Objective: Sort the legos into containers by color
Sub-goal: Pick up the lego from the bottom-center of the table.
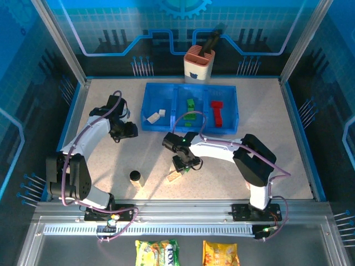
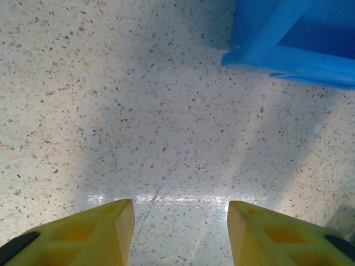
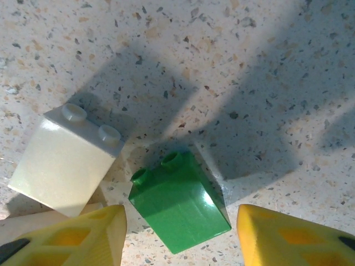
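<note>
The right gripper [image 3: 181,230] is seen spread, its fingers on either side of a green brick [image 3: 178,209] lying on the table near of the tray [image 1: 191,86]. A cream brick [image 3: 66,163] lies just left of it. The left gripper [image 2: 180,213] is spread over bare table by the tray's near left corner (nothing between its fingers). In the tray, cream bricks [image 1: 152,117] are seen left, green ones [image 1: 190,103] in the middle, and red [image 1: 216,113] right.

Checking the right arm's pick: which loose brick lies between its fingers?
The green brick, between the yellow fingers; the cream-white brick sits off to one side.
</note>
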Robot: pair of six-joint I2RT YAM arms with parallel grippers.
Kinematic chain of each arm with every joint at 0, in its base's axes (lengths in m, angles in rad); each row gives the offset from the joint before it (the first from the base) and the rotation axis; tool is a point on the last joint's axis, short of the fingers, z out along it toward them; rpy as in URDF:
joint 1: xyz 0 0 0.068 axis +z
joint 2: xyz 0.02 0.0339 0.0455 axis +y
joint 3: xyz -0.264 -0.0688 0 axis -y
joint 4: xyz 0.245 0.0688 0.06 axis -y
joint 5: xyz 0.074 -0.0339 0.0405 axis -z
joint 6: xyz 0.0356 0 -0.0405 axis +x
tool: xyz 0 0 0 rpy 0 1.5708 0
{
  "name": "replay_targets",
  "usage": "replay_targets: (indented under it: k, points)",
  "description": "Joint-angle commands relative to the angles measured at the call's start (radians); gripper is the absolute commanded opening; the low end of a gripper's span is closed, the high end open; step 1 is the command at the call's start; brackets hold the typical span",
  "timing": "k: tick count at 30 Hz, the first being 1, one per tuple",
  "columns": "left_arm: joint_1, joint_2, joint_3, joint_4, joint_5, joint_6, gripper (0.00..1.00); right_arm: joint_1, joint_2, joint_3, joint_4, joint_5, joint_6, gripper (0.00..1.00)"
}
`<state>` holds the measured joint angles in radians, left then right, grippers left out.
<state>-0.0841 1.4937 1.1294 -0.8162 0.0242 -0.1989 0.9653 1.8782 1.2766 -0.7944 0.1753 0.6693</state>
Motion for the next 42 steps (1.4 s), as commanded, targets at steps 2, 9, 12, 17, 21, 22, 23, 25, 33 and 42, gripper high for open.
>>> replay_targets:
  k: [2, 9, 12, 17, 21, 22, 23, 25, 33, 42]
  points:
    - [0.011, -0.02, -0.012, 0.005, 0.027, 0.024, 0.48, -0.01, 0.019, -0.016, 0.001, 0.002, -0.011, 0.54]
    - [0.014, -0.011, -0.01, 0.003, 0.03, 0.025, 0.47, -0.016, 0.043, -0.017, 0.009, 0.0, -0.019, 0.52]
    - [0.016, -0.009, -0.009, 0.003, 0.032, 0.025, 0.47, -0.018, 0.05, -0.016, 0.012, -0.002, -0.02, 0.51]
    - [0.021, -0.002, -0.006, 0.001, 0.034, 0.024, 0.47, -0.022, 0.055, -0.013, 0.011, 0.002, -0.022, 0.5]
    - [0.028, 0.005, -0.003, -0.001, 0.041, 0.022, 0.46, -0.028, 0.061, -0.011, 0.009, 0.001, -0.026, 0.5]
    - [0.029, 0.005, -0.004, 0.0, 0.042, 0.022, 0.46, -0.029, 0.063, -0.01, 0.009, 0.004, -0.027, 0.5]
    - [0.03, 0.004, -0.004, 0.0, 0.044, 0.022, 0.46, -0.029, 0.064, -0.01, 0.008, 0.004, -0.028, 0.5]
    - [0.032, 0.005, -0.004, 0.0, 0.047, 0.022, 0.46, -0.03, 0.064, -0.007, 0.007, 0.003, -0.028, 0.49]
    - [0.035, 0.0, -0.004, 0.0, 0.051, 0.023, 0.46, -0.031, 0.062, -0.001, -0.001, 0.008, -0.03, 0.43]
    - [0.038, -0.005, -0.005, 0.002, 0.052, 0.021, 0.46, -0.031, 0.037, 0.01, -0.023, 0.021, -0.032, 0.38]
